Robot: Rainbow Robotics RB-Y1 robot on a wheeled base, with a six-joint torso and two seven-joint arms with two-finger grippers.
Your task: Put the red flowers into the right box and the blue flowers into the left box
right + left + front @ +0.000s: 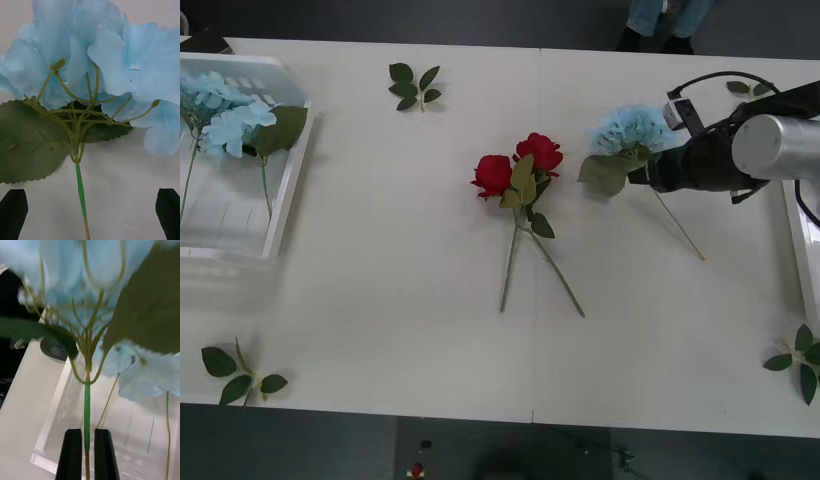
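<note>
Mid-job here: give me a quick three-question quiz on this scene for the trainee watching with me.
1. True or false: two red fabric roses lie with crossed stems on the white table.
2. The right gripper is at the stem of the pale blue fabric flower cluster. Its jaws are: A) shut on the stem, B) open on either side of it, C) holding a leaf sprig.
3. Fill in: the left gripper, above the white slotted plastic basket, has its jaws just opening around a second blue flower cluster's green ____.
Key: 1 true; 2 B; 3 stem.
</note>
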